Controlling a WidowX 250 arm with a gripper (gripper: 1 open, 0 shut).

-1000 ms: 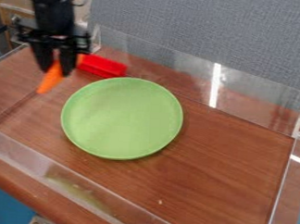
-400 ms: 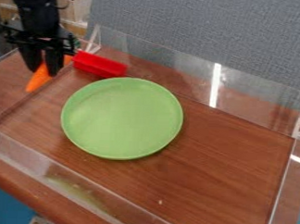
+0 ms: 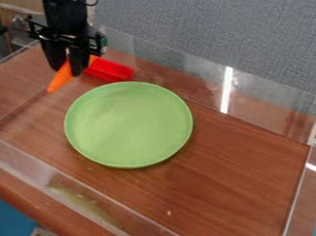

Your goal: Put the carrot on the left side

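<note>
1. The gripper (image 3: 67,66) points down, its jaws clamped on the carrot (image 3: 59,79).
2. The carrot hangs tilted, up-left of the green plate (image 3: 128,124), above the wooden table (image 3: 238,152).
3. A red block (image 3: 108,68) lies just beyond the plate's upper-left rim, beside the gripper.
</note>
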